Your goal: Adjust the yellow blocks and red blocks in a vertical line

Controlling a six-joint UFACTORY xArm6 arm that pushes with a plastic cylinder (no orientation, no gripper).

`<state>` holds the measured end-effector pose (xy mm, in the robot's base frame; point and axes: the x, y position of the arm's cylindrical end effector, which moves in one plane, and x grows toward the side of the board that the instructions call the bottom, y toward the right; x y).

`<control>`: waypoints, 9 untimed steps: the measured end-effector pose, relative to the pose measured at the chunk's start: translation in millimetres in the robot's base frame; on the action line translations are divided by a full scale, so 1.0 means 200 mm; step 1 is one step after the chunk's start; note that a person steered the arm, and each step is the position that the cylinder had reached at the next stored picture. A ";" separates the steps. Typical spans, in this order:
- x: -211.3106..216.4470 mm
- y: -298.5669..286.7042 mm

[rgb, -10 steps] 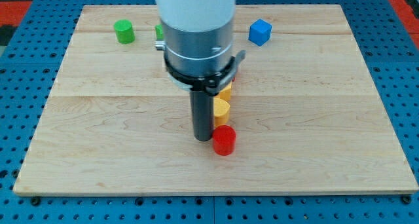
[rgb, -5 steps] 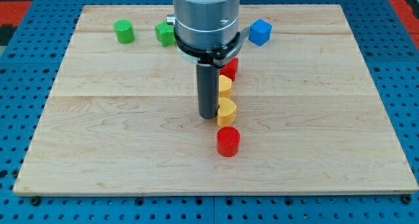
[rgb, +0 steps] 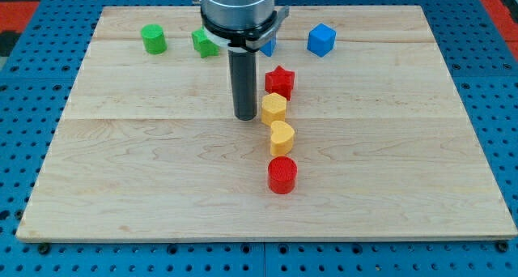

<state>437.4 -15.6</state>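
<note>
On the wooden board (rgb: 121, 147), near its middle, four task blocks are seen standing in a rough column: a red star block (rgb: 279, 81) uppermost, a yellow block (rgb: 273, 108) of faceted shape below it, a yellow heart-shaped block (rgb: 281, 137) next, and a red cylinder (rgb: 282, 175) lowest, set slightly apart from the heart. My tip (rgb: 245, 117) is planted just beside the upper yellow block, on the view's left of it; whether contact is made cannot be told. No fingers are fitted to the rod, so nothing is clasped. Along the view's top, a green cylinder (rgb: 153, 39), a green block (rgb: 205, 43), a blue cube (rgb: 321, 40) and a further blue block (rgb: 267, 45), largely hidden behind the arm, are left well clear of the column. The line is judged nearly complete, with the upper yellow block sitting a touch to the view's left. A short, slow nudge toward the view's right is called for, aimed at that block's centre so it is not spun into its neighbours.
</note>
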 end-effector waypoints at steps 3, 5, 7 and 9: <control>-0.08 0.00; -0.22 0.13; -0.25 0.17; 0.17 -0.06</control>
